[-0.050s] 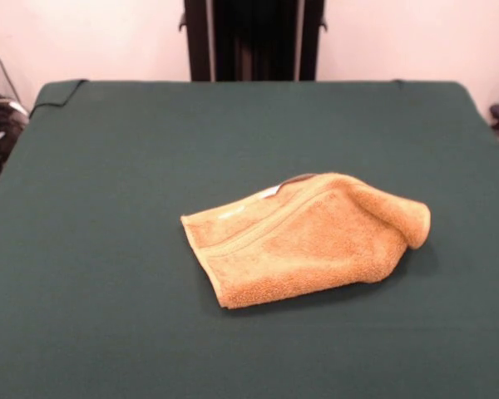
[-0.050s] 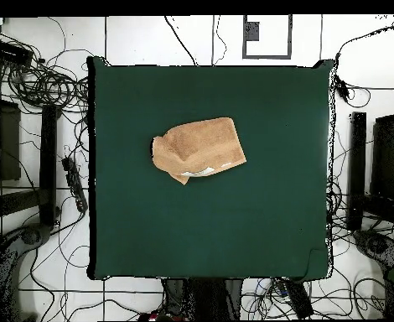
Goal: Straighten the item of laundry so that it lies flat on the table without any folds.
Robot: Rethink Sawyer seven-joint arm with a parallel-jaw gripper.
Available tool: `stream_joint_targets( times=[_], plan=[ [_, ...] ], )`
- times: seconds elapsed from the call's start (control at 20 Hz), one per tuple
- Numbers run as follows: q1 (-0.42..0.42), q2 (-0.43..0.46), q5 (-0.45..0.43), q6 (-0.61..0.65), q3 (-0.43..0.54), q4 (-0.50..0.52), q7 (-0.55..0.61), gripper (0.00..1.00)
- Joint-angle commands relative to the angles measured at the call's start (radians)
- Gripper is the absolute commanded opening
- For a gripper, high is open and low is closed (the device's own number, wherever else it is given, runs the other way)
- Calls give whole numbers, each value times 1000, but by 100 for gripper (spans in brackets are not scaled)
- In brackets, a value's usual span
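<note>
One fold remains: we see the towel (image 1: 303, 241) doubled over near the centre of the table (image 1: 108, 316); no hand shows; next we'd grip the 3 o'clock flap and open it out.

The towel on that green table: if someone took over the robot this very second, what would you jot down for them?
Gripper: not in either view.
Towel: lies near the middle of the table, folded over itself, with one end curled up into a hump. A white label peeks out at its far edge.
Done: nothing shows as flattened yet.
Left: unfold the doubled layer and spread the towel flat.
</note>
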Motion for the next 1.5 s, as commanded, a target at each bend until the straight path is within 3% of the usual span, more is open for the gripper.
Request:
stream_joint_targets(
  times=[0.05, 0.15, 0.35, 0.55, 0.95, 1.5],
  plan=[
    [11, -32, 53, 122, 18, -99, 169, 100],
    [10, -103, 39, 214, 10, -114, 124, 100],
    [37, -380, -22, 646, -43, -222, -3, 100],
    [18, -467, -84, 871, -3, -356, -71, 100],
    [-42, -355, -130, 916, 148, -559, -27, 100],
    [-41, -28, -168, 828, 205, -820, 9, 100]
  ],
)
